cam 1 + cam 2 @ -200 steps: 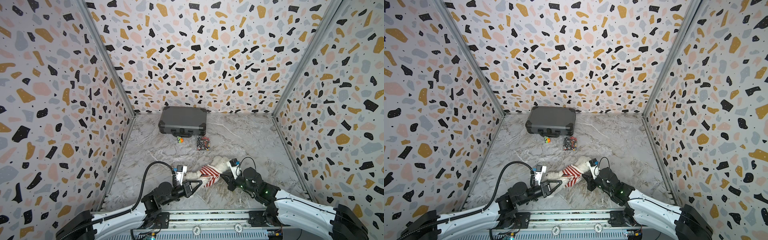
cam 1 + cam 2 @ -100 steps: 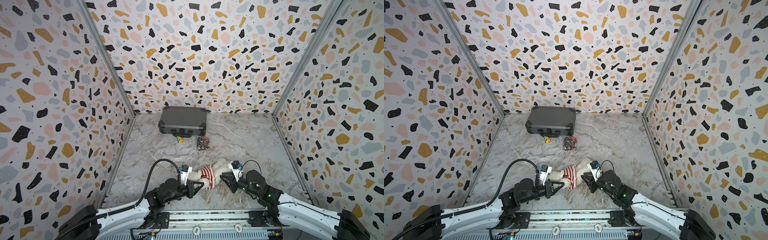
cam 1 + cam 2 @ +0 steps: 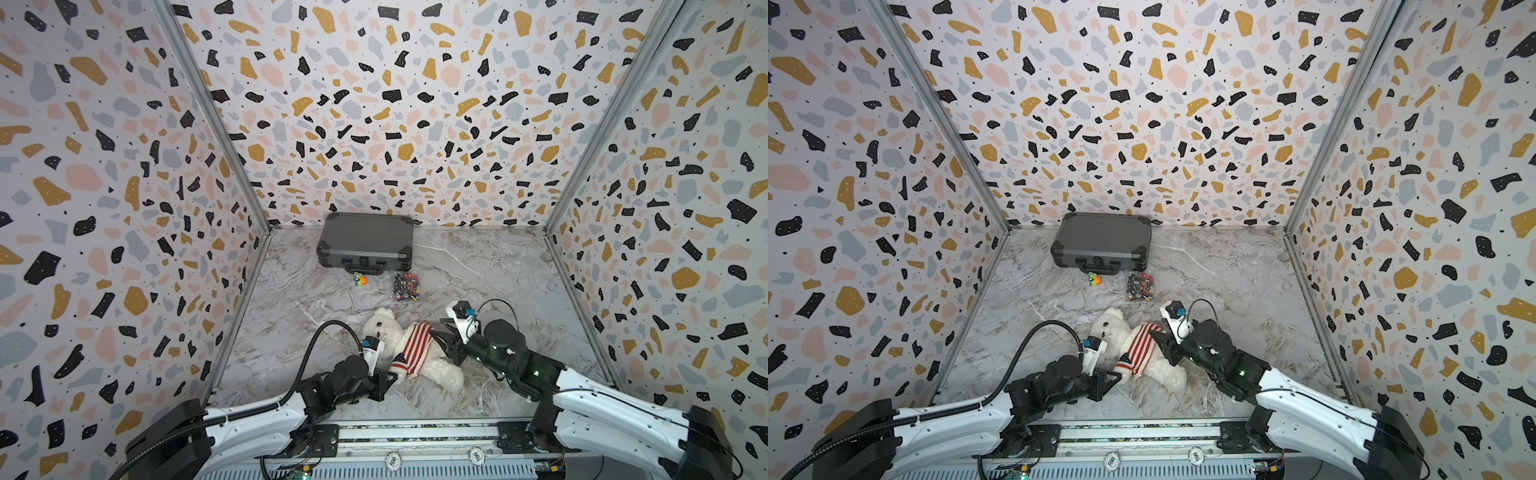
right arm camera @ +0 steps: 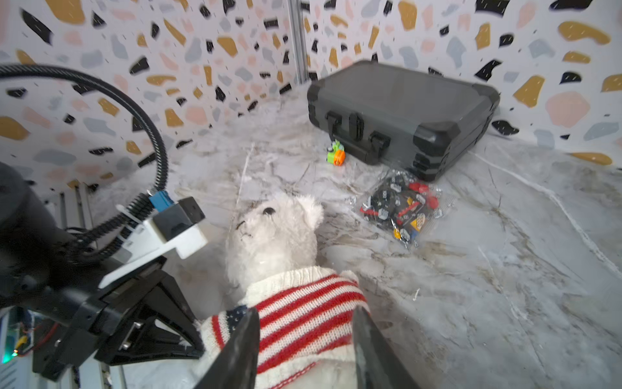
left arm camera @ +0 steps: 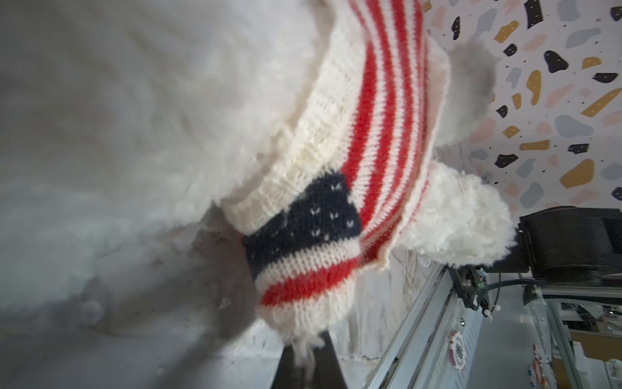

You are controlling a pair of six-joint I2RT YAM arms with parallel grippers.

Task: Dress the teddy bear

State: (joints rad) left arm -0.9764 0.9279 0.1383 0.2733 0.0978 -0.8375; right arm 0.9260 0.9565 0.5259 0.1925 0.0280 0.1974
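The white fluffy plush teddy bear (image 3: 380,328) lies on the grey marble floor (image 3: 498,282) near the front, between both arms. It wears a red-and-white striped knitted sweater (image 3: 415,347). The left gripper (image 3: 390,376) is clenched on the sleeve (image 5: 303,279). The right gripper (image 4: 304,313) is released, with its jaws apart over the hem. If only the left one pulls, the sleeve may stretch, or the light bear may be dragged.

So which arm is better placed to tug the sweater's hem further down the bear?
Right, probably. The right gripper stands open, jaws either side of the sweater over the teddy bear's torso. The left gripper is shut on the sleeve cuff.
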